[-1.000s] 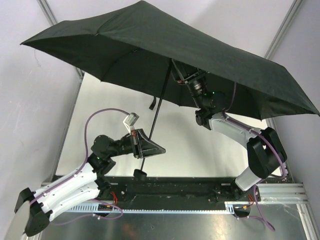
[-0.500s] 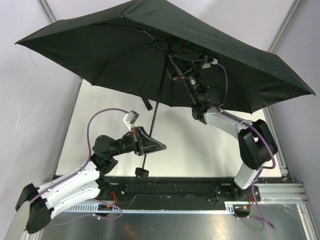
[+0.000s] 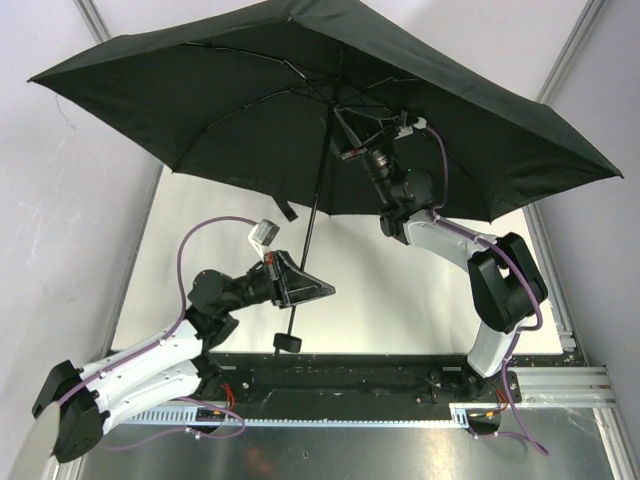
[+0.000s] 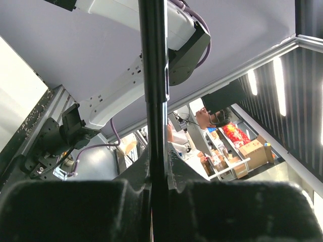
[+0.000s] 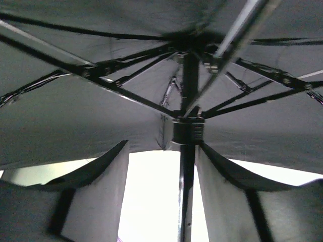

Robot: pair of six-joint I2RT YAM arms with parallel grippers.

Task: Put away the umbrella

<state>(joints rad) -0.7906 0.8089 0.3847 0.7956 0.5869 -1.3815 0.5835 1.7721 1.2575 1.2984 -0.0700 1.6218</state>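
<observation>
The umbrella [image 3: 300, 90] is open, and its black canopy spreads over both arms. Its thin shaft [image 3: 315, 205] runs down to the small handle [image 3: 288, 343]. My left gripper [image 3: 300, 290] is shut on the lower shaft [image 4: 153, 101], just above the handle. My right gripper [image 3: 345, 135] is up under the canopy and stands open. In the right wrist view the shaft [image 5: 185, 191] passes between its fingers, close beside the right finger [image 5: 222, 186]. The runner [image 5: 187, 132] sits just past the fingertips, where the ribs meet.
The white tabletop [image 3: 400, 290] lies below, with a black rail [image 3: 380, 375] along its near edge. Pale walls and metal frame posts [image 3: 560, 70] stand close to the canopy's rim on both sides. A tie strap [image 3: 287, 210] dangles from the canopy's edge.
My right gripper has moved sideways and slightly down, and its jaws have narrowed a little. The canopy has tilted back. The left gripper keeps its hold.
</observation>
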